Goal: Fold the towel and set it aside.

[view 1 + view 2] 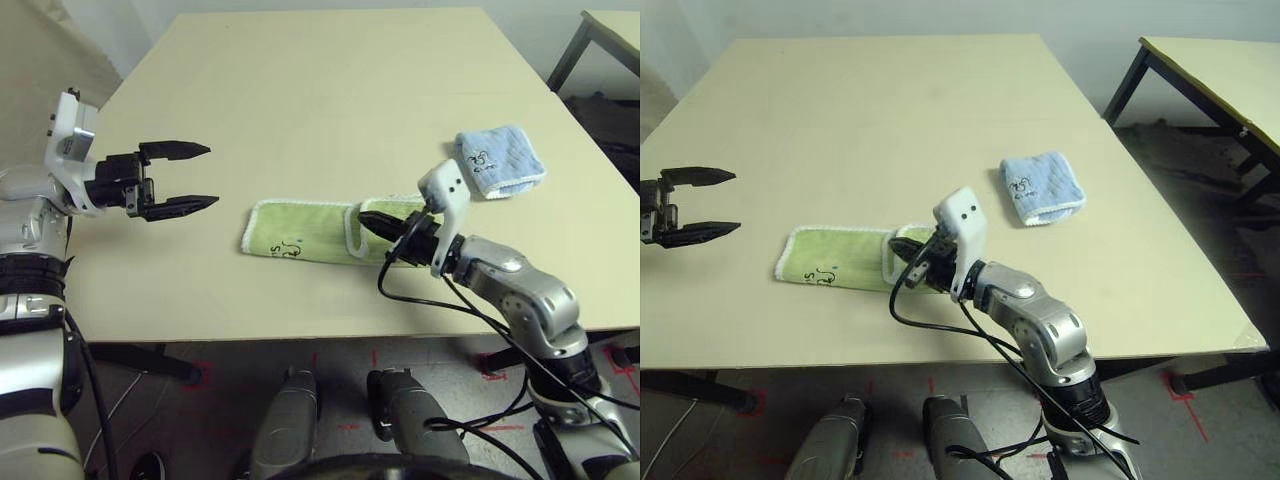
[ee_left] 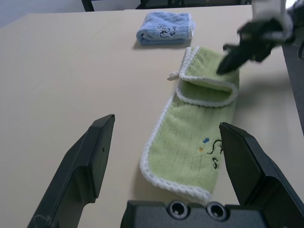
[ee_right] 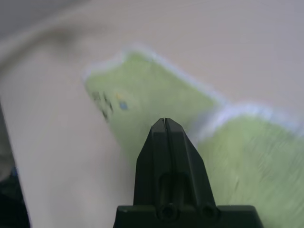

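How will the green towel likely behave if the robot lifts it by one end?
The green towel is probably floppy, since it looks like soft terry cloth. The folded-over flap may slip open, as it seems to lie loose with a gap at its edge. It should be light, being thin cloth.

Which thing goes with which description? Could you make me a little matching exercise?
1. Green towel
2. Blue towel
3. Left gripper
4. Right gripper

A. Folded into a compact bundle
B. Fingers shut, over the green cloth
C. Long strip, folded over at its right end
D. Fingers wide apart

Pairs: 1-C, 2-A, 3-D, 4-B
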Motion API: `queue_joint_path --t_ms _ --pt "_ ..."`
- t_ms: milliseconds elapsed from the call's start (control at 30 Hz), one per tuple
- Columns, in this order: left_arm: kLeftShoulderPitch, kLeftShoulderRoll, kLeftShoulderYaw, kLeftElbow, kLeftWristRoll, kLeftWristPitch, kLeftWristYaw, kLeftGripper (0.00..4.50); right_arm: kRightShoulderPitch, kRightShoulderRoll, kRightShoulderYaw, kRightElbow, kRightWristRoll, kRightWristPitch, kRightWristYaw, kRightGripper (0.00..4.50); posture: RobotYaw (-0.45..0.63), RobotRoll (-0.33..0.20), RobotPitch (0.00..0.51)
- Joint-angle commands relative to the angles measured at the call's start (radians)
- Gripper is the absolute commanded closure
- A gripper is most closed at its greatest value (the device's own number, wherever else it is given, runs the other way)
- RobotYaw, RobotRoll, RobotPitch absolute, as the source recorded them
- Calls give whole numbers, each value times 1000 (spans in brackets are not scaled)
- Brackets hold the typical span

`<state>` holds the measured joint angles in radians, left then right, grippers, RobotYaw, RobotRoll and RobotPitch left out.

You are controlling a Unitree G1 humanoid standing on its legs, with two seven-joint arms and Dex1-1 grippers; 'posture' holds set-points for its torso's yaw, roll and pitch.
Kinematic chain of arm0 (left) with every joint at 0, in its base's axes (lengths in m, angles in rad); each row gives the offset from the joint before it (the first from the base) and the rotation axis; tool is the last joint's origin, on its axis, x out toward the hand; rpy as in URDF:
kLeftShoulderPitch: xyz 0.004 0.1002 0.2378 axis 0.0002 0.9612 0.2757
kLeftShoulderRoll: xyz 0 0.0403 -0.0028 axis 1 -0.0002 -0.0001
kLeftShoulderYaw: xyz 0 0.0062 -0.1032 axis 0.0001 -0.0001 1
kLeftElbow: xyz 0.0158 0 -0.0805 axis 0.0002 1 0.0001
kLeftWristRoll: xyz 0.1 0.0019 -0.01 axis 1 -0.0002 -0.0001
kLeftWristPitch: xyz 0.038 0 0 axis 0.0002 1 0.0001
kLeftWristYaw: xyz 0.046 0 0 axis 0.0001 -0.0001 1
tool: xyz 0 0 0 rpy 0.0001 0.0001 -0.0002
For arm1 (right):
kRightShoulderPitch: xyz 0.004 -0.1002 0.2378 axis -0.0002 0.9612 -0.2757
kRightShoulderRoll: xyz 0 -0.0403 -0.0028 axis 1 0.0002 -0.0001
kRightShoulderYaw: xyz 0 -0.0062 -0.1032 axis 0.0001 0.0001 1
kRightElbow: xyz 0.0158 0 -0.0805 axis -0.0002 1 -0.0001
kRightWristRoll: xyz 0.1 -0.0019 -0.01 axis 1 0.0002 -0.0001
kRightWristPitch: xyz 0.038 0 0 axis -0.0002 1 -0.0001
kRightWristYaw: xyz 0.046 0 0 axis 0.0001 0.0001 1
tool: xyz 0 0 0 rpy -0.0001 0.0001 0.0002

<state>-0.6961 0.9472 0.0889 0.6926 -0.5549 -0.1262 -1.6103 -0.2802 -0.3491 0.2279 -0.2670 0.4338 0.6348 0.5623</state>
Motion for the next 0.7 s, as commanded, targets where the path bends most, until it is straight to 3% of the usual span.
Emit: queue_joint_path --t_ms 33,267,433,700 --pt "-11 13 -12 -2 6 2 -4 0 7 -3 27 80 -63 -45 11 4479 32 0 131" --pt "-18 9 -15 2 7 0 -4 0 -29 -11 58 136 -116 -59 66 4479 26 0 129" --pt "-20 -1 -25 -6 4 1 -4 0 -70 2 -16 42 -13 12 98 4479 21 0 129" --pt "-43 4 -38 21 5 -10 -4 0 -66 -93 -123 -131 126 119 150 4479 8 0 122"
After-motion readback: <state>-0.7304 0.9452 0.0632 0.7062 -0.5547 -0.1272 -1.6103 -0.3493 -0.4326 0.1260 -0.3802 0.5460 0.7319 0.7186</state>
